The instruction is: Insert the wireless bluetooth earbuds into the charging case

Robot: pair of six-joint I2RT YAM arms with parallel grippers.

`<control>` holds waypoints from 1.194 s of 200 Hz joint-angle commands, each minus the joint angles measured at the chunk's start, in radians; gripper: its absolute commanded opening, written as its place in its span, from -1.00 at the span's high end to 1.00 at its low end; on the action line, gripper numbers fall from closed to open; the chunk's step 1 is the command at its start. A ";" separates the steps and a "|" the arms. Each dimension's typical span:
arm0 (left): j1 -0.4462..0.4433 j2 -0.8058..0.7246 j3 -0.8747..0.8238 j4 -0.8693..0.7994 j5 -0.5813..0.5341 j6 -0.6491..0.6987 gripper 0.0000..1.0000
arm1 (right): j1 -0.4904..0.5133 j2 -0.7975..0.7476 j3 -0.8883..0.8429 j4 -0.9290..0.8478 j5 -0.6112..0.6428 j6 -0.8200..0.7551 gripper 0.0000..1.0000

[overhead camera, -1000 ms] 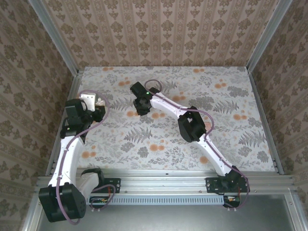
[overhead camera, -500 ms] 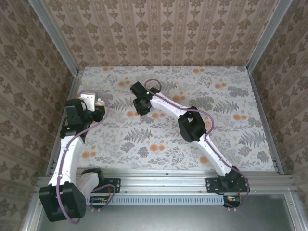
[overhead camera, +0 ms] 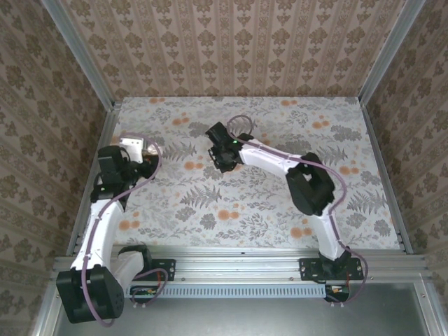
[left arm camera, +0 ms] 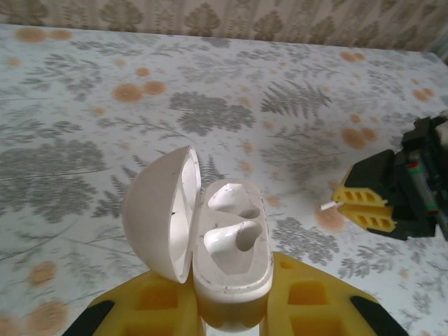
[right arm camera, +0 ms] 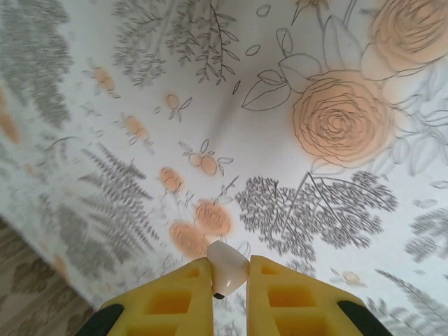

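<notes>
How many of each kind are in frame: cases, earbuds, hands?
charging case: 1, lid open, held in the left hand
earbud: 1, pinched in the right hand
hands: 2
Total: 4
Cannot tell whether another earbud already sits in the case.

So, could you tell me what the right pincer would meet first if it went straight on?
Probably the floral table cover: the right pincer, shut on an earbud, faces bare cloth ahead, though depth is unclear.
</notes>
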 commanded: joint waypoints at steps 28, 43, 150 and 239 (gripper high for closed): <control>-0.180 0.073 -0.039 0.167 0.144 0.014 0.89 | -0.028 -0.311 -0.319 0.175 0.128 -0.140 0.65; -0.250 0.109 -0.033 0.188 0.151 0.047 0.88 | -0.045 -0.387 -0.387 0.184 0.137 -0.202 0.64; -0.474 0.429 0.064 0.377 0.303 0.183 0.88 | -0.143 -0.746 -0.657 0.362 0.083 -0.643 0.61; -0.506 0.465 0.107 0.390 0.378 0.210 0.88 | -0.151 -0.786 -0.771 0.673 -0.159 -0.920 0.61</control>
